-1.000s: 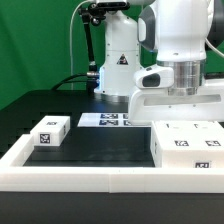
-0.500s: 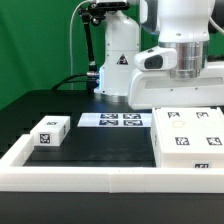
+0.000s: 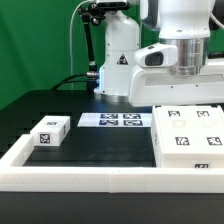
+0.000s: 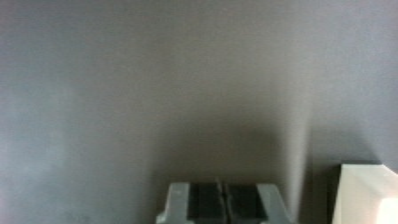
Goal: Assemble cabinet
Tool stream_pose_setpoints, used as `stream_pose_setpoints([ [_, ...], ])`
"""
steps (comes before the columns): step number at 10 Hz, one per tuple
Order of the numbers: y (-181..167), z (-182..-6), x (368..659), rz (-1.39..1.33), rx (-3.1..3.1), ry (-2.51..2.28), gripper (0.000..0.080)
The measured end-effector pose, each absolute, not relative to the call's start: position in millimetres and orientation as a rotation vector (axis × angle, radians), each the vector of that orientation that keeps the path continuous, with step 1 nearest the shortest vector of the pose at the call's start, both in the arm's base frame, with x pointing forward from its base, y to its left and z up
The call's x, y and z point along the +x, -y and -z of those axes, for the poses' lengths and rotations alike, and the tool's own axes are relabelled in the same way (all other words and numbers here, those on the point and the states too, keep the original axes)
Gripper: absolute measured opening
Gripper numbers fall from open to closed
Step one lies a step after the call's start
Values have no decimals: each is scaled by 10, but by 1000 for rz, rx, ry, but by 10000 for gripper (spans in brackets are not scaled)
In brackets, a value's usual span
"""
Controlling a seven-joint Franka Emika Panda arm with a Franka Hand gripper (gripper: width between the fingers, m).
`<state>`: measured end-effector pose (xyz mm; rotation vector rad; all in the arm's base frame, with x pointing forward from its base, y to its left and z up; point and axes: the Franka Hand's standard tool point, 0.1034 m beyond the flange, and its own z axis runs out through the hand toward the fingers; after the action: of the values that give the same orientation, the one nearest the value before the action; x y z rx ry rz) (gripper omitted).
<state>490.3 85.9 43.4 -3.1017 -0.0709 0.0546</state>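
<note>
Right now your jaws sit pressed together, only a thin dark slit between them, gripping nothing. You have the cabinet (image 3: pixel 188 140) tipped up on the bench (image 3: pixel 100 145) at the exterior view's right, inside the low white frame (image 3: pixel 90 178).

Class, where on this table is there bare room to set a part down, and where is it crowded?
Bare: the black table between the small white block and the cabinet, in front of the marker board. Crowded: the exterior view's right, cabinet under the arm.
</note>
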Motion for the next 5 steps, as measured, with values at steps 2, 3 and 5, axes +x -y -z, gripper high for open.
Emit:
stream_pose_setpoints([
  [2, -843, -588, 4921, -70, -3105, 62, 2],
  [3, -832, -679, 4939, -89, -3106, 56, 2],
  [5, -816, -858, 5028, -137, -3109, 64, 2],
])
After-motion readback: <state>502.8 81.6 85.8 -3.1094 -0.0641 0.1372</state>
